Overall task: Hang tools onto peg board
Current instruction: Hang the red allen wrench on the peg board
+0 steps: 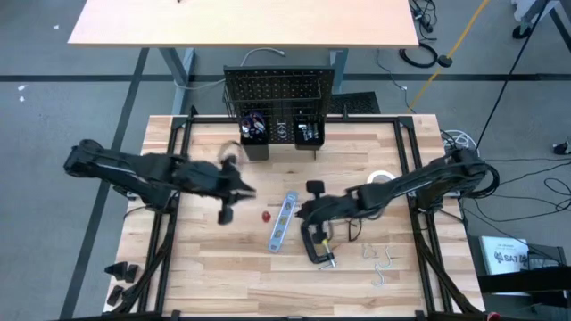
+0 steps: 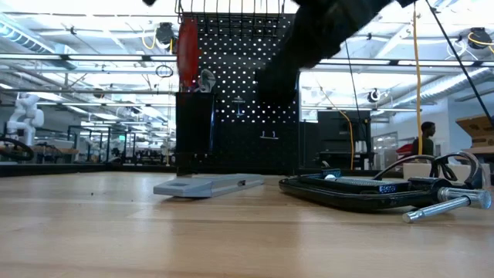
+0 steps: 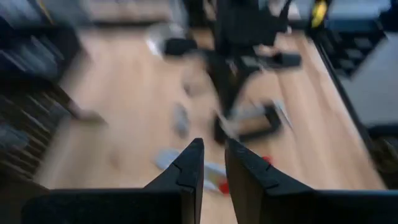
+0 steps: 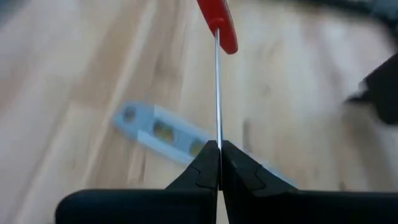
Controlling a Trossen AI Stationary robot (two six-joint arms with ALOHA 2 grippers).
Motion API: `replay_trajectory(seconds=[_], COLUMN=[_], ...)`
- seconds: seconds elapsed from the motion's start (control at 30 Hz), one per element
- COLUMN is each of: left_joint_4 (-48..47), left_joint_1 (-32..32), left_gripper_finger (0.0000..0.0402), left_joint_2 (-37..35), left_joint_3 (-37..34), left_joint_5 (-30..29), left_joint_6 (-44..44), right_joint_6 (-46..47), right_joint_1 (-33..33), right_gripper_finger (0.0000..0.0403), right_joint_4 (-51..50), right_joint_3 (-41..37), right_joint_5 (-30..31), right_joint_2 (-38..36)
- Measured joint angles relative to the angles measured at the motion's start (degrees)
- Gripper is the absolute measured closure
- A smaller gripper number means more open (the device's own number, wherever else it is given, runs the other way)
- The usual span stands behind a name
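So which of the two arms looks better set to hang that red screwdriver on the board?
The right arm, probably. Its end effector is already shut on the red screwdriver by the metal shaft, holding it above the table. The left end effector holds nothing, its fingers slightly apart, so it would need a handover before reaching the peg board.

One peg board (image 1: 278,89) carried two bins (image 1: 281,130); the table held one level (image 1: 282,222), one C-clamp (image 1: 317,241), one tape roll (image 1: 381,177).

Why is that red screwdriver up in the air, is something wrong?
Nothing is damaged. The right claw is shut on the red screwdriver by the tip of its thin shaft, handle pointing away, which looks precarious. The level and C-clamp lie on the table.
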Motion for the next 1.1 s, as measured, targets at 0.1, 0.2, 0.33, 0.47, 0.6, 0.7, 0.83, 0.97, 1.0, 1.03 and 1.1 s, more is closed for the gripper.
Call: replay_trajectory(seconds=[0.1, 0.2, 0.33, 0.47, 0.6, 0.7, 0.83, 0.97, 1.0, 1.03, 1.1], left_joint_4=[5.0, 12.0, 19.5, 36.1, 62.7, 82.8, 102.1, 107.0, 107.3, 107.7, 107.9], left_joint_1=[0.3, 0.8, 2.6, 4.3, 4.9, 5.2, 4.9, 4.9, 4.9, 4.9, 4.9], left_gripper_finger=[0.0341, 0.0341, 0.0341, 0.0340, 0.0340, 0.0340, 0.0340, 0.0340, 0.0340, 0.0340, 0.0340], left_joint_2=[-3.3, -5.1, -7.8, -10.0, -9.2, -6.5, 0.6, 8.8, 10.6, 12.7, 16.6], left_joint_3=[0.0, -1.9, -7.9, -20.7, -35.8, -44.7, -49.4, -46.3, -45.1, -43.5, -40.0], left_joint_5=[-2.4, -2.3, -1.9, 0.5, 3.0, 2.8, 2.9, 0.0, -2.4, -5.1, -9.1], left_joint_6=[6.9, 11.0, 12.2, 8.0, 4.1, 1.9, 1.6, 1.6, 1.0, -0.5, -3.3], right_joint_6=[-1.1, -2.5, -0.7, 2.0, 2.8, 4.1, 5.9, 7.3, 7.3, 7.0, 6.3], right_joint_1=[-1.8, -5.8, -11.0, -13.2, -13.4, -12.7, -11.6, -11.4, -11.4, -11.5, -11.5], right_gripper_finger=[0.0402, 0.0403, 0.0403, 0.0403, 0.0403, 0.0403, 0.0403, 0.0403, 0.0403, 0.0403, 0.0403], right_joint_4=[13.2, 22.8, 37.4, 52.7, 56.0, 56.9, 62.3, 64.6, 64.7, 65.2, 65.5], right_joint_3=[-8.8, -16.4, -24.6, -29.2, -29.6, -29.6, -29.6, -29.6, -29.6, -29.6, -29.6], right_joint_5=[-3.9, -11.4, -18.3, -22.5, -22.6, -22.1, -18.4, -7.4, -4.3, -1.4, 2.3], right_joint_2=[-5.8, -10.4, -13.4, -12.9, -11.8, -11.8, -11.8, -11.8, -11.7, -11.3, -10.4])
